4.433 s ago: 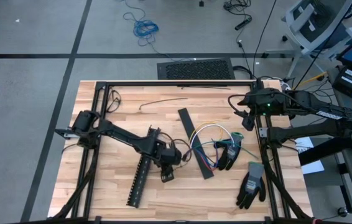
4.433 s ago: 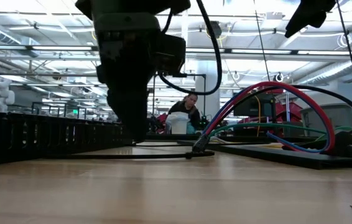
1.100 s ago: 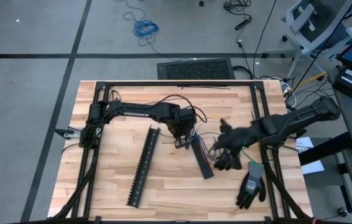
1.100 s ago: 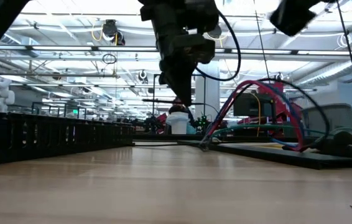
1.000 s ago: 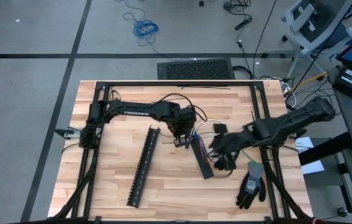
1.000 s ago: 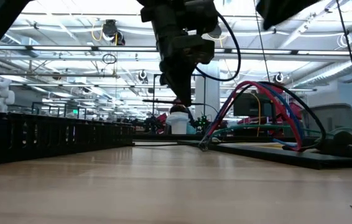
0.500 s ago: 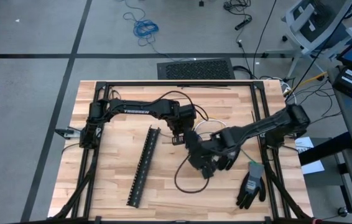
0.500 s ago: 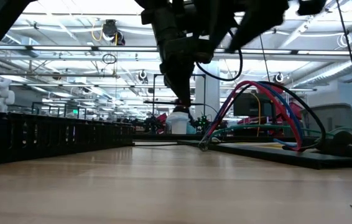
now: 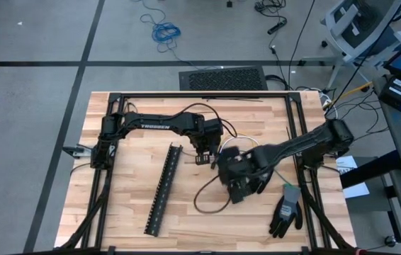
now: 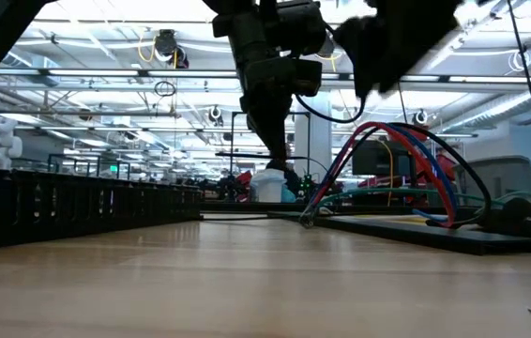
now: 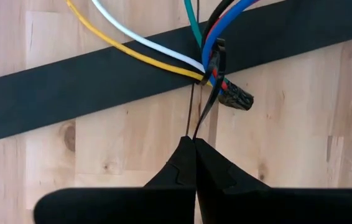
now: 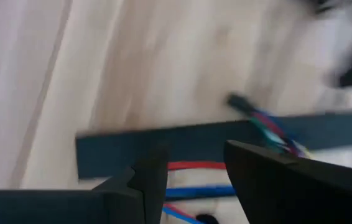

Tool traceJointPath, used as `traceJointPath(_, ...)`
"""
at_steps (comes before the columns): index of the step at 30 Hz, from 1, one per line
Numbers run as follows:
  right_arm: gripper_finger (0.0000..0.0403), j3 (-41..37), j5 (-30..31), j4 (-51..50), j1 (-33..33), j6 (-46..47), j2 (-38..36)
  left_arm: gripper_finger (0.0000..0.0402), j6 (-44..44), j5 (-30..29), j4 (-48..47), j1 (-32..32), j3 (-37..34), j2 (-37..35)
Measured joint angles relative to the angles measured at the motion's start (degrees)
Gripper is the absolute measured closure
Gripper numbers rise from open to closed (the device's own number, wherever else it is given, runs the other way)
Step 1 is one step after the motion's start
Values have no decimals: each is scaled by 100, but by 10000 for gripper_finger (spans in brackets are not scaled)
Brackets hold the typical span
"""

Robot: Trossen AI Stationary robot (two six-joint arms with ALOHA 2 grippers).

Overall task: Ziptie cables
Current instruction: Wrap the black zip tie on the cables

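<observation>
The cables (image 11: 208,43) sit mid-table, bunched where they cross the flat black strip (image 11: 101,81), with their loops arching up off the wood (image 10: 406,169). The left gripper (image 11: 194,144) is right beside that bunch, jaws pressed together on a thin dark strand (image 11: 189,115) that runs up into it — looks like the tie's tail, though I can't swear to that.

What's new: a second ago the right gripper (image 12: 191,165) was off toward the right edge near the black glove (image 9: 285,209), and now it's swung in over the lower end of the strip, almost nose to nose with the left one. Its jaws are spread, with nothing between them. Its own dark cable now loops in the air beside it (image 9: 204,202).

So I'd guess it's coming in to grab the bundle or the tail so the tie can get cinched. The slotted rail (image 9: 161,188) lies apart, untouched.
</observation>
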Motion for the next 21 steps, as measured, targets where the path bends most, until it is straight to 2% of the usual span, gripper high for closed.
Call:
traceJointPath(7, 255, -112, 987, 131, 31, 2395, -763, 401, -2, 0, 14, 0, 0, 0)
traceJointPath(10, 255, -547, 1084, 376, -2, 3380, -741, 401, -2, -9, 101, 0, 0, 0)
traceJointPath(13, 255, -1063, 1158, 1134, -1, 4365, -745, 401, 0, -82, 118, 0, 0, 0)
traceJointPath(17, 255, -1553, 1233, 1775, -67, 5156, -747, 401, 0, -124, 116, 0, 0, 0)
traceJointPath(21, 255, -1648, 1626, 1508, -343, 5498, -749, 401, -4, -128, 119, -2, 0, -2)
